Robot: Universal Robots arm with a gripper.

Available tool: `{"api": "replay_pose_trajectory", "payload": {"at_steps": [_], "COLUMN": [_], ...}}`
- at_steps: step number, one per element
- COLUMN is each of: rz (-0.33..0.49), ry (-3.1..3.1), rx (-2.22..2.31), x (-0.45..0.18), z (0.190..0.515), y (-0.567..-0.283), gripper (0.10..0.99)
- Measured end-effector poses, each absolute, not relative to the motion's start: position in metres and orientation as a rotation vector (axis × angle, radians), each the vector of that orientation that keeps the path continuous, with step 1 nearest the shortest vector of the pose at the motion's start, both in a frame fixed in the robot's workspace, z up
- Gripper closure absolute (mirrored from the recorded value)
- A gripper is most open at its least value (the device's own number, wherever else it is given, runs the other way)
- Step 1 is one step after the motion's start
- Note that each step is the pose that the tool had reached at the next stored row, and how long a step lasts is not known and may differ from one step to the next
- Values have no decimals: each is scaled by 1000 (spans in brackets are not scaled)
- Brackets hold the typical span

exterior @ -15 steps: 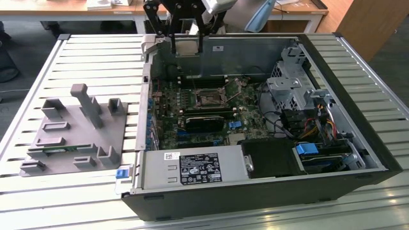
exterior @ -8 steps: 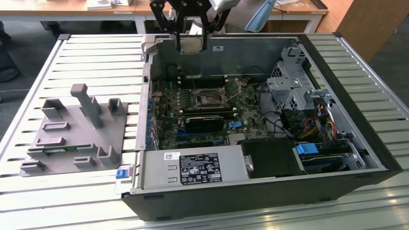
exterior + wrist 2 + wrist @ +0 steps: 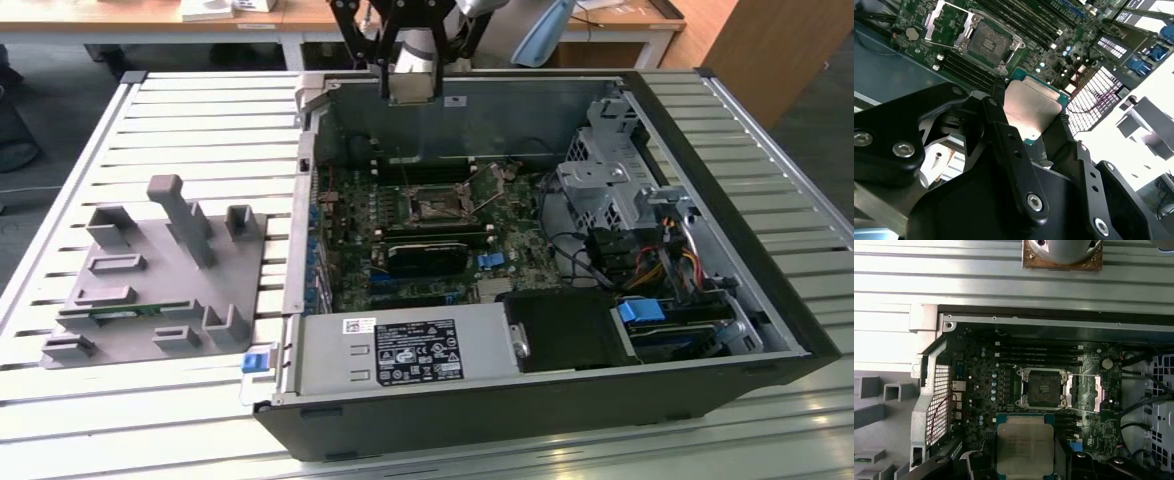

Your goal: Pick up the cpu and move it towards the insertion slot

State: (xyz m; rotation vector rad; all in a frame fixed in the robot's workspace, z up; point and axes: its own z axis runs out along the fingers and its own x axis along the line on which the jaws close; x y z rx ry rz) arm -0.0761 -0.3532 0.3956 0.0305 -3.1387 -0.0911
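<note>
My gripper (image 3: pixel 407 70) hangs over the far wall of the open computer case, shut on the cpu (image 3: pixel 408 86). In both wrist views the cpu (image 3: pixel 1031 107) (image 3: pixel 1024 447) is a flat square chip with a silvery top and a green rim, clamped between the black fingers (image 3: pixel 1004 135). The insertion slot (image 3: pixel 438 205) is a small dark square socket with a metal frame near the middle of the motherboard. Its cover plate is swung open beside the insertion slot (image 3: pixel 989 42) (image 3: pixel 1043 388). The cpu is held above the board, apart from the socket.
A grey plastic fixture (image 3: pixel 147 290) with a green memory stick (image 3: pixel 120 313) stands on the slatted table at the exterior view's left. Inside the case (image 3: pixel 747 300) are a power supply (image 3: pixel 400 350), drive cages (image 3: pixel 607 185), cables and memory slots (image 3: pixel 1039 352).
</note>
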Motion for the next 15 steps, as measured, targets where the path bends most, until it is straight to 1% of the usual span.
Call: {"api": "replay_pose_trajectory", "payload": {"at_steps": [15], "rz": [-91], "ry": [-3139], "rx": [30], "x": [-45], "z": [392], "y": [-336], "gripper": [541]}}
